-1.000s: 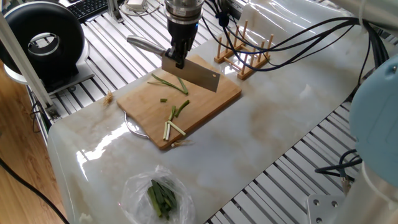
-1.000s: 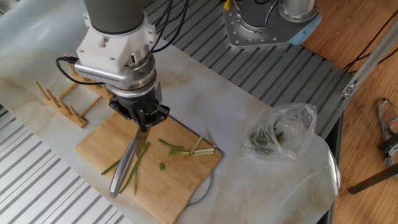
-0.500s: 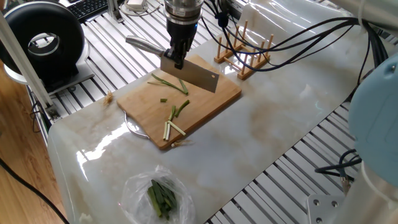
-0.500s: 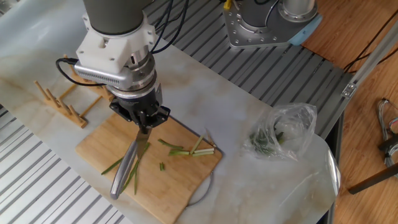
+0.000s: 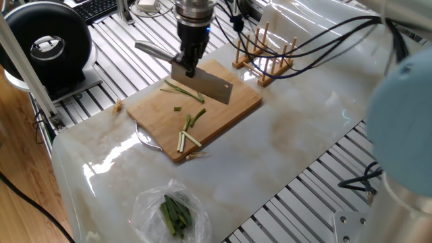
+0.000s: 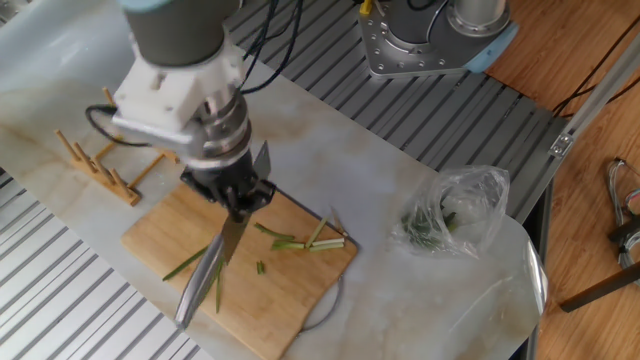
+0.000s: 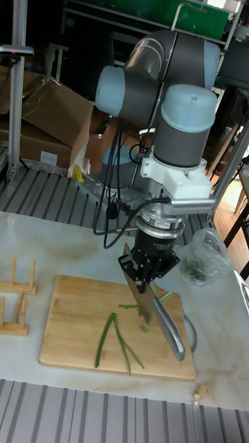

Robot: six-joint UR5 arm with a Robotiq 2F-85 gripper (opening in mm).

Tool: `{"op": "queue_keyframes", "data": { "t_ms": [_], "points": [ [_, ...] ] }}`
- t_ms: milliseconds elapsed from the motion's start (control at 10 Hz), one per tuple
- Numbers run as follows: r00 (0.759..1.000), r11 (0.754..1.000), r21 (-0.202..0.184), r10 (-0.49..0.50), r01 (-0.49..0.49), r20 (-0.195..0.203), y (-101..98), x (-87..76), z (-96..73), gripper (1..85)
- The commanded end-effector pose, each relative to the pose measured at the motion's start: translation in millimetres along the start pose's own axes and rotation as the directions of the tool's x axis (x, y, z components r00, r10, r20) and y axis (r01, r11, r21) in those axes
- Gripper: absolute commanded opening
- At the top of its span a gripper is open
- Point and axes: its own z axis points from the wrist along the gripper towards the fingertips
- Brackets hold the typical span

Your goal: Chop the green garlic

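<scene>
A clear plastic bag [image 5: 172, 210] held dark green leaves near the table's [image 5: 297, 135] edge. The gripper [image 5: 188, 64] squeezed a big knife [image 5: 202, 81] over the wooden board [image 5: 223, 111]. The green garlic [image 5: 183, 91] lay on the board: long stalks under the blade, several short cut sticks [image 5: 187, 138] nearer the board's edge.

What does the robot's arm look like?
The arm is made of fat dark grey tubes with round pale blue caps on its joints. Below sits a white box-shaped block, then a shiny silver ring. The gripper is small and black. Black cables hang in loops beside the arm.
</scene>
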Motion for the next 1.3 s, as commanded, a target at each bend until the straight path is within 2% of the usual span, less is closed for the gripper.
{"op": "queue_keyframes", "data": {
  "t_ms": [0, 100, 300, 400, 800, 1000, 1200],
  "points": [
    [0.998, 0.999, 0.015, 0.045, -0.046, 0.035, 3.2, -46.2, 12.0, 1.3],
    [0.998, 0.999, 0.027, 0.046, -0.047, 0.049, 3.3, -58.2, 13.2, 1.3],
    [0.997, 0.998, 0.011, 0.058, -0.059, 0.059, 9.9, -72.4, 12.1, 1.3],
    [0.994, 0.998, -0.011, 0.064, -0.063, 0.088, 13.1, -83.5, 14.2, 1.3],
    [0.984, 0.996, -0.014, 0.091, -0.09, 0.154, 2.5, -112.3, 32.7, 1.3],
    [0.977, 0.995, -0.011, 0.102, -0.101, 0.185, -1.3, -120.2, 29.6, 1.3],
    [0.966, 0.994, -0.005, 0.103, -0.105, 0.236, -5.0, -132.6, 26.8, 1.3]
  ]
}}
